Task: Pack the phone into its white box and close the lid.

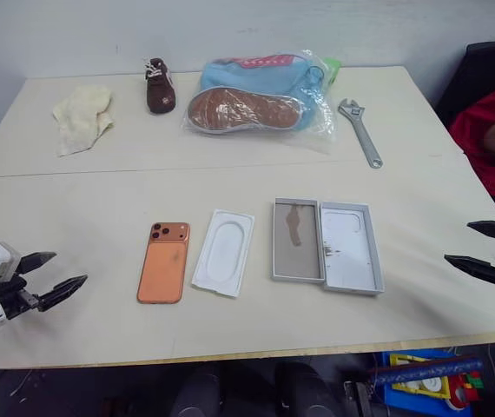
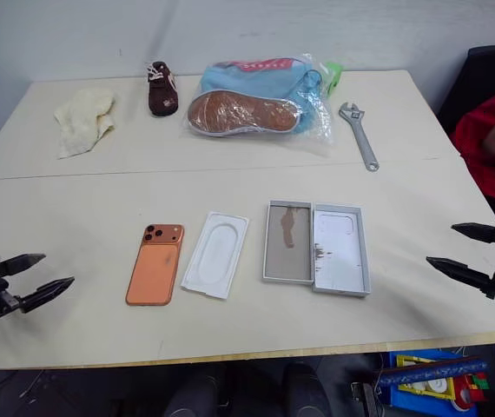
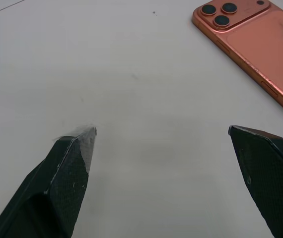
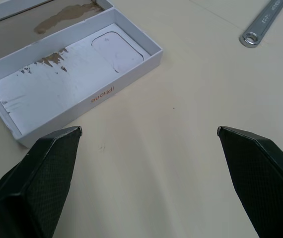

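The orange phone (image 1: 164, 261) lies face down on the table, its camera block at the far end. To its right rests a thin white moulded insert (image 1: 223, 252). Further right the white box (image 1: 296, 240) with a grey-brown stained floor sits beside the lid (image 1: 349, 248), which lies inside-up and touches the box's right side. My left gripper (image 1: 53, 275) hovers open near the table's front left, well left of the phone (image 3: 253, 44). My right gripper (image 1: 484, 246) stands open at the front right, to the right of the lid (image 4: 67, 79). Neither holds anything.
At the back of the table lie a cream cloth (image 1: 82, 117), a small brown shoe (image 1: 158, 85), a bagged blue shoe (image 1: 256, 94) and a wrench (image 1: 360, 129). A person in red (image 1: 491, 130) sits at the right edge. The table's front edge (image 1: 256, 354) runs close below the grippers.
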Tool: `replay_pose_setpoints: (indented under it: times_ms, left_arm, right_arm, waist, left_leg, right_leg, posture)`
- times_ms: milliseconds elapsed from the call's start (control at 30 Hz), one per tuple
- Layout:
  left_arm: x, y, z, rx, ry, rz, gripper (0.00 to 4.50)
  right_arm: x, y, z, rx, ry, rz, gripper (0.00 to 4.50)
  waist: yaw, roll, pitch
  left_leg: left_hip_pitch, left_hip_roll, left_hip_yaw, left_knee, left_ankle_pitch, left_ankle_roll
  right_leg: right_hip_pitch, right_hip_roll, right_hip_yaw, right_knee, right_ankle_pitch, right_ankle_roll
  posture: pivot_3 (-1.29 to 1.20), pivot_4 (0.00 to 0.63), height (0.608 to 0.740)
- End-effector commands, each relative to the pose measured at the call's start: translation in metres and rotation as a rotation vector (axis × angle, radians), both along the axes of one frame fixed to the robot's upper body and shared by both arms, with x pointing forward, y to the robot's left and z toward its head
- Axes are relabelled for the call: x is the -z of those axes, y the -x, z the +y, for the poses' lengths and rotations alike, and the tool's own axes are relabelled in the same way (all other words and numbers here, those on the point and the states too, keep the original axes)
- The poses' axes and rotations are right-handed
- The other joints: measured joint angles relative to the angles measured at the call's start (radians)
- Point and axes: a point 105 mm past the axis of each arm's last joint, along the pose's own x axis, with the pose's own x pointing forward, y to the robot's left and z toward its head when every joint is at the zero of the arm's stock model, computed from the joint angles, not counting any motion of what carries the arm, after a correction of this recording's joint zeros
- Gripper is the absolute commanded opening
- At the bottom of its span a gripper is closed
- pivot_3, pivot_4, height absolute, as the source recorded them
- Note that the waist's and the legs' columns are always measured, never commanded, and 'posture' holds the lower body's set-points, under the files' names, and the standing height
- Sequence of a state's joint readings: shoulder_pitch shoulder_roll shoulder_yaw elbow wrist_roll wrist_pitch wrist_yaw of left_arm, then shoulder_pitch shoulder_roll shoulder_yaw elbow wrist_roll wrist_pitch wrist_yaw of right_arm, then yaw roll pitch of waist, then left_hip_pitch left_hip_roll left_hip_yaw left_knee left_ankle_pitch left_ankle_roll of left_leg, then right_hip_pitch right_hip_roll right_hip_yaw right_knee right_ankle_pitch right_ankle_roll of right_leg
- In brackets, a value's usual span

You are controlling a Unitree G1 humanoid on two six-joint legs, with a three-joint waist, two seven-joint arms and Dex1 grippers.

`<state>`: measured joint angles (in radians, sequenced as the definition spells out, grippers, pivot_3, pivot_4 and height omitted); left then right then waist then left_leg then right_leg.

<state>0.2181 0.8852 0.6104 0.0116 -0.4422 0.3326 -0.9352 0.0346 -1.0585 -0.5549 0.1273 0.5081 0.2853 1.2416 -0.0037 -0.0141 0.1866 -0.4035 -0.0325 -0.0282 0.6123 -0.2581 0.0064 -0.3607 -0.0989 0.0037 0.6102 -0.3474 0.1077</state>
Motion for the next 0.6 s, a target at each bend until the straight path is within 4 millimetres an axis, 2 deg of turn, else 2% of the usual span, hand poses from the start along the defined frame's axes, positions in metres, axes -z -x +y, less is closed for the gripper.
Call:
replay_pose_setpoints:
  times_ms: [33, 167, 300, 600]
  left_arm:
    - [-0.008, -0.001, 0.001, -0.010, -0.031, -0.038, 4.50]
    - [-0.009, -0.004, 0.002, -0.046, -0.045, -0.042, 4.50]
    - [-0.007, -0.002, -0.001, -0.037, -0.046, -0.029, 4.50]
    - [-0.007, -0.004, -0.005, -0.031, -0.055, 0.002, 4.50]
  right_arm:
    - [-0.011, -0.002, 0.006, -0.010, -0.005, -0.039, 4.48]
    - [-0.012, -0.001, 0.007, -0.010, -0.006, -0.038, 4.48]
    - [-0.008, 0.002, -0.003, 0.007, -0.004, -0.036, 4.48]
    - [-0.006, 0.001, -0.007, 0.014, 0.008, -0.051, 4.48]
  waist:
    - [0.000, 0.000, 0.000]
    - [0.001, 0.000, 0.000]
    - [0.000, 0.000, 0.000]
    - [-0.001, 0.000, 0.000]
  left_leg:
    - [0.000, 0.000, 0.000, 0.000, 0.000, 0.000]
    - [0.000, 0.000, 0.000, 0.000, 0.000, 0.000]
    - [0.000, 0.000, 0.000, 0.000, 0.000, 0.000]
    - [0.000, 0.000, 0.001, 0.001, 0.000, 0.001]
  right_leg:
    - [0.000, 0.000, 0.000, 0.000, 0.000, 0.000]
    - [0.000, 0.000, 0.000, 0.000, 0.000, 0.000]
    - [0.000, 0.000, 0.000, 0.000, 0.000, 0.000]
    - [0.000, 0.001, 0.001, 0.000, 0.000, 0.000]
  posture:
    - [0.00, 0.150, 0.740]
    - [0.00, 0.150, 0.740]
    - [0.00, 0.150, 0.740]
    - [0.00, 0.150, 0.740]
